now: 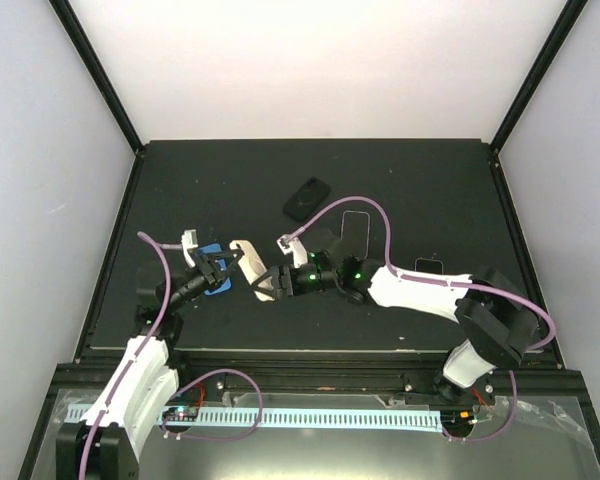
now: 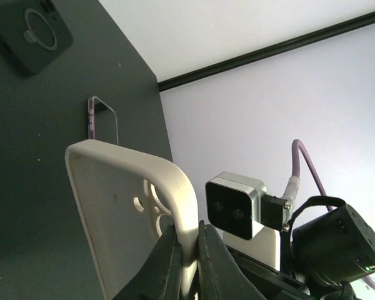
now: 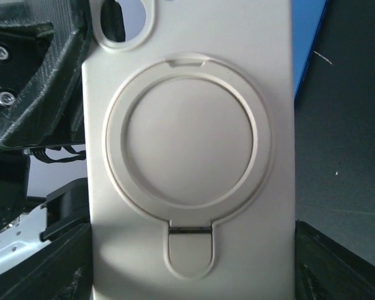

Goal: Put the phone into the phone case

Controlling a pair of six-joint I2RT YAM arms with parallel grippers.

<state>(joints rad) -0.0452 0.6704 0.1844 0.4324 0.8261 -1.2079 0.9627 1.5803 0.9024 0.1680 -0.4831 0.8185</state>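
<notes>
Left claw (image 2: 186,244) is pinching shut on one rim of the white phone case (image 2: 122,212), holding it off the counter (image 1: 230,180). Right claw (image 1: 267,284) is clamping the same case across its width, its fingers (image 3: 56,269) pressing against both side edges. The phone (image 1: 355,232) is lying flat on the counter, apart from both claws, just beside a black case (image 1: 307,198).

Bright, even, diffuse light w/ faint shadows; pics sharp.
</notes>
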